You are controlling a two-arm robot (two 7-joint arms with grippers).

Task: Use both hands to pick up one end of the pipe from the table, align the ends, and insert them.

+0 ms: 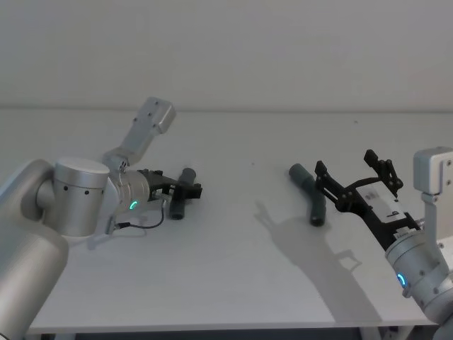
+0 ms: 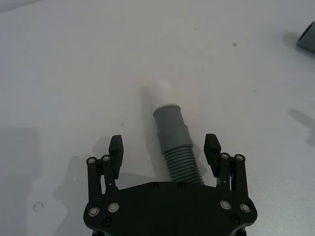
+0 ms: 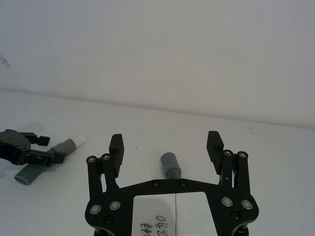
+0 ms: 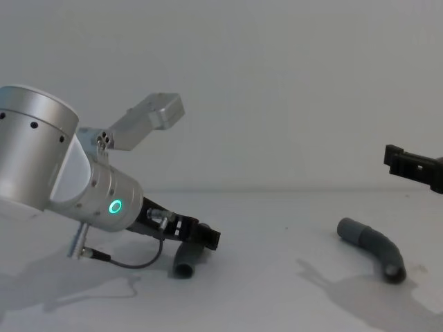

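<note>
While the spread black right end effector [image 3: 165, 141] hovers near its dark-grey ribbed plastic pipe piece [image 1: 312, 199], the spread left end effector [image 2: 164, 143] straddles the other piece [image 2: 170, 126], apparently ready to pinch.

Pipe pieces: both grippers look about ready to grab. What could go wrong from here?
1. The left gripper is open astride the left piece at its smooth cuff, by where the ribs begin; closing there could flex or roll it, tilting the white stub.
2. The right gripper hangs open above the bent right piece; coming down off-centre might knock it aside.
</note>
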